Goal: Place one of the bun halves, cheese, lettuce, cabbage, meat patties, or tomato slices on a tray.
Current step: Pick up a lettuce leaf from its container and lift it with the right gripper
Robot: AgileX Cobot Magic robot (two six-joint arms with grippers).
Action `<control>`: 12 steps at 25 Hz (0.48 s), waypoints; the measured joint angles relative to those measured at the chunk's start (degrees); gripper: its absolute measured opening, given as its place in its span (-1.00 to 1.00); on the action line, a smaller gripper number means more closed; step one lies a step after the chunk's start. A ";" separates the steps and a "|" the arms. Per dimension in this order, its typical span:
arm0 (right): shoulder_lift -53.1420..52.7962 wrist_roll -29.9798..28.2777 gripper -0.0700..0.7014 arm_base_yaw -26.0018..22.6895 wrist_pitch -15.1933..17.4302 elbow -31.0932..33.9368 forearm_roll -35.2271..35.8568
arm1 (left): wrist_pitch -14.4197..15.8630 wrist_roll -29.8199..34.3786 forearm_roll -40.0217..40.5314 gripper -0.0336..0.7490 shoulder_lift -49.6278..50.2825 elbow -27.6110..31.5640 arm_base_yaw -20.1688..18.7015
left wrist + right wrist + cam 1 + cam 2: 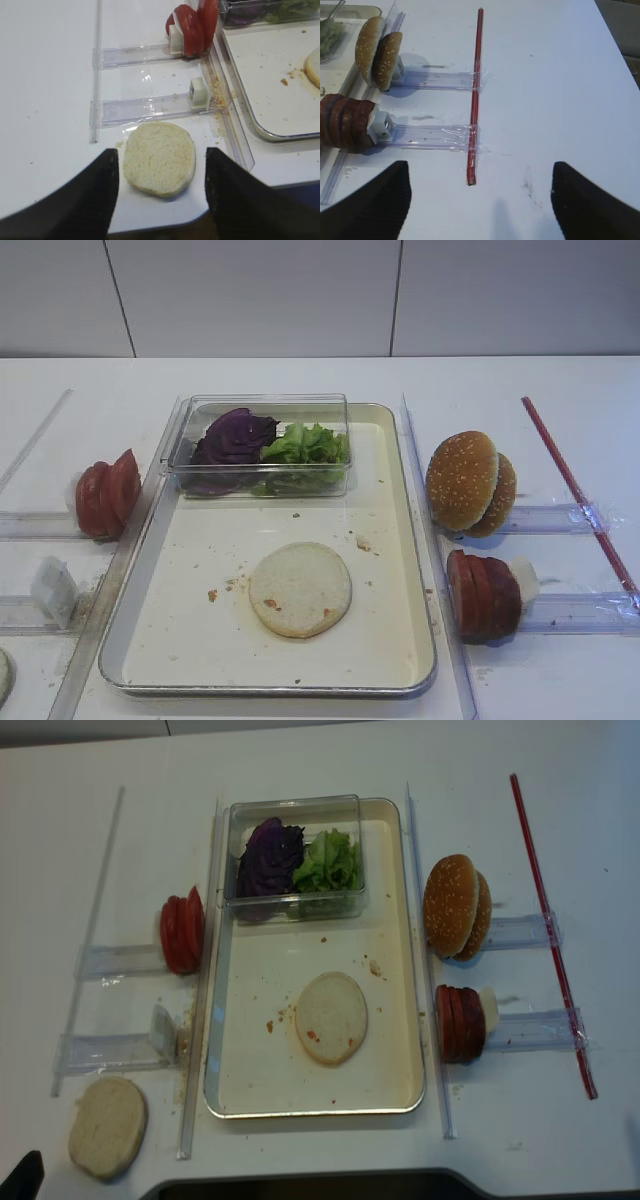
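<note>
Both grippers are hanging over the white table (300,380), jaws spread and grasping nothing: the right gripper (480,200) beside a thin red rod (476,95), the left gripper (160,185) above and short of a flat pale bun half (159,157). A second pale half (300,589) is lying on the cream, silver-rimmed tray (395,540). Two sesame domes (470,483) are standing right of it, near four brown patties (483,595); red tomato slices (106,494) are standing on the left. Green lettuce (310,445) and purple cabbage (235,437) are sharing one clear plastic box (260,480).

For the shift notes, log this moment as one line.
tray: one flat bun half | left fingers: open, short of second flat half | right fingers: open, empty
</note>
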 joint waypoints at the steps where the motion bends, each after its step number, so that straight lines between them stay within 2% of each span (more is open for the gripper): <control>1: 0.00 0.00 0.70 0.00 0.00 0.00 0.00 | 0.00 0.00 0.00 0.00 0.00 0.00 0.00; 12: 0.00 0.00 0.70 0.00 0.00 0.00 0.00 | 0.00 0.00 0.00 0.00 0.00 0.00 0.00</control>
